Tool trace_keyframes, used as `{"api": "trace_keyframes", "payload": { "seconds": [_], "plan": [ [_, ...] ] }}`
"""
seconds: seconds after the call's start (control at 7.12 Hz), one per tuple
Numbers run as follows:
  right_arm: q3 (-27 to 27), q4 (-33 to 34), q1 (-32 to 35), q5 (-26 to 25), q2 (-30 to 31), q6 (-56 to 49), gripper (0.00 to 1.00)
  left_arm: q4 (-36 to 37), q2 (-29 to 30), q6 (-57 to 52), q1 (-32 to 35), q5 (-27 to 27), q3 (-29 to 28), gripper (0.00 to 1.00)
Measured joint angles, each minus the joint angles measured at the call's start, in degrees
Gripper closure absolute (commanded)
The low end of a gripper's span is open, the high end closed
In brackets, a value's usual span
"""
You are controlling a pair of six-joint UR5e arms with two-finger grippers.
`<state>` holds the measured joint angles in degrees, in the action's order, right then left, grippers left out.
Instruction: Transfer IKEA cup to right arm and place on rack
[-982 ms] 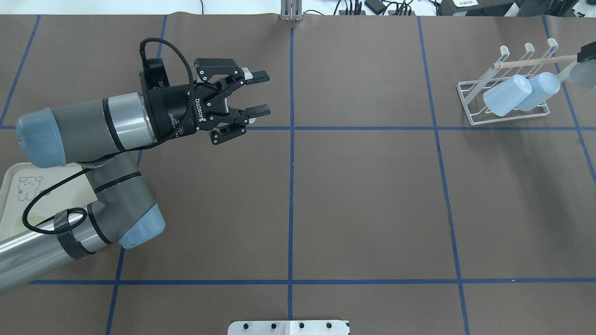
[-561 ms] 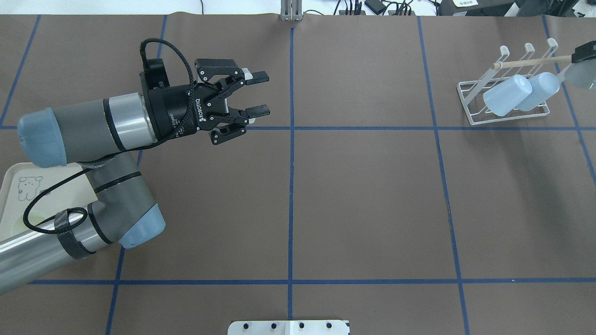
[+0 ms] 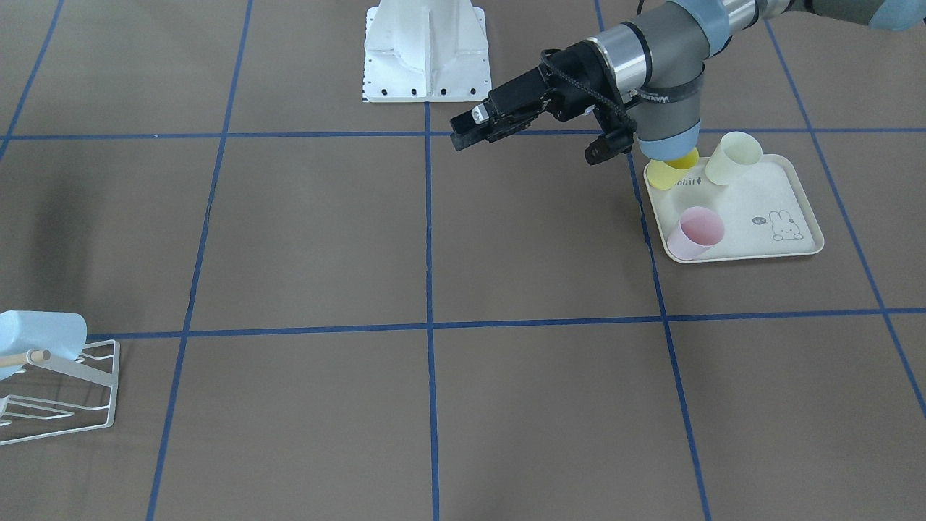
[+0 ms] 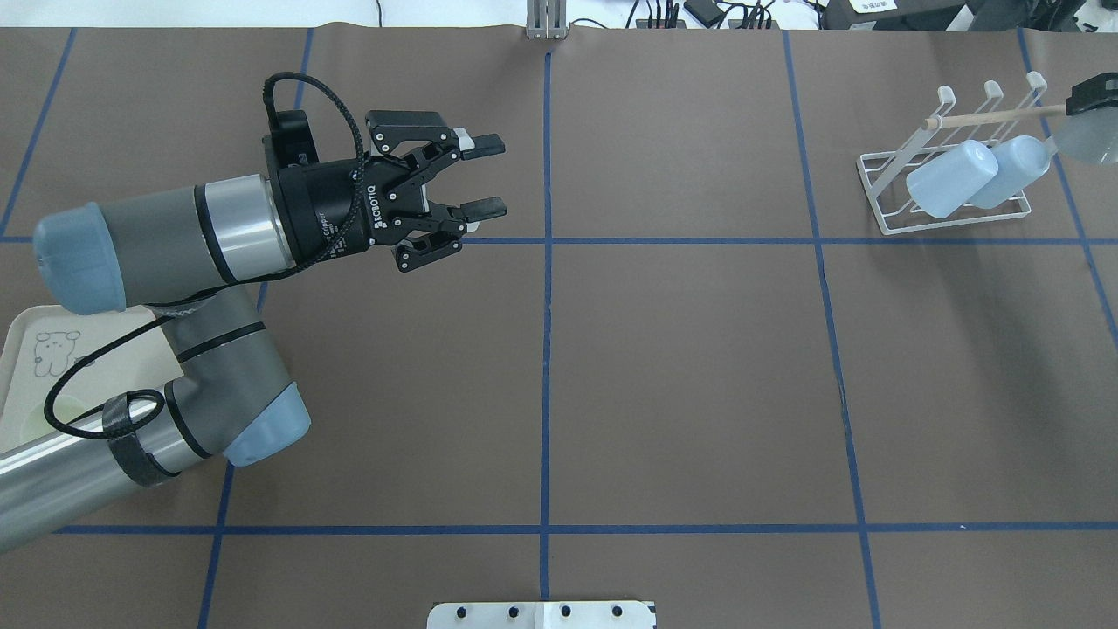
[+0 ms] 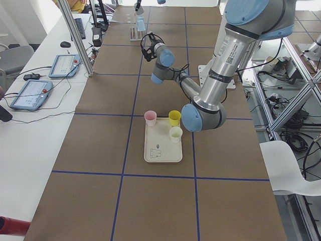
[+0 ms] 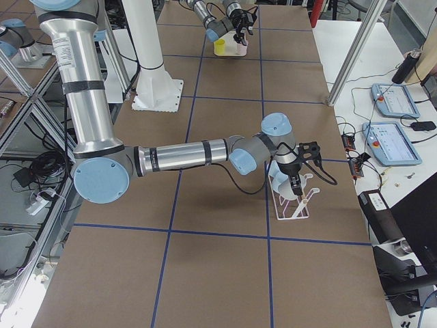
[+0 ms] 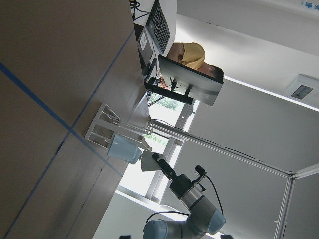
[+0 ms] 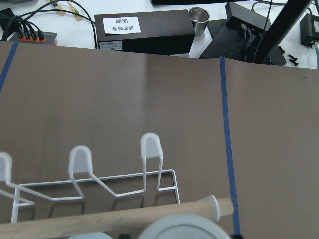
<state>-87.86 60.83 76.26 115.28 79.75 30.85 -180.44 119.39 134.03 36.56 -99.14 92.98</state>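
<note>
Nearest the robot's base, on its left side, sits the cream rabbit-print tray (image 3: pixel 756 199) with three cups standing mouth-up on it: a pink cup (image 3: pixel 694 233), a yellow cup (image 3: pixel 662 174) and a pale cream cup (image 3: pixel 732 158). The left arm's elbow hangs in front of the yellow one in the front view, so that one's half hidden. A bit further out, the left gripper (image 4: pixel 491 176) hovers above the table with its fingers spread wide and nothing between them, pointing across toward the robot's right side. Way over at the far right of the table is the rack (image 8: pixel 151 145), white wire with a wooden dowel (image 8: pixel 114 219) running along the top. It's got a pale blue cup (image 4: pixel 952 179) and a second blue cup (image 4: pixel 1013 168) parked side by side on its slanted prongs. The IKEA cup (image 4: pixel 1092 144) is an off-white one, held up off the table at the rack's outer end, just beside the second blue cup and right by the tip of the dowel. The right gripper (image 7: pixel 155 160) is pinching it at the narrow base end; the left wrist cam shows one black finger against that end, and the other finger is hidden. The cup's long axis runs roughly up and down, across the dowel, narrower end up toward the gripper, wider end down away from it. Can't tell how much it tilts, or whether it's actually touching the blue cup. The right wrist cam only catches a round pale edge of it at the very bottom, with the dowel crossing just above.
</note>
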Motion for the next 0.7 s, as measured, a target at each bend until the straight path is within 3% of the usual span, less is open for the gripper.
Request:
{"api": "trace_keyframes", "payload": {
  "seconds": [0.7],
  "plan": [
    [0.6,0.0,-0.4,0.1,0.3,0.0,1.0,0.0,0.1,0.0,0.0,0.0,-0.1,0.33]
  ]
}}
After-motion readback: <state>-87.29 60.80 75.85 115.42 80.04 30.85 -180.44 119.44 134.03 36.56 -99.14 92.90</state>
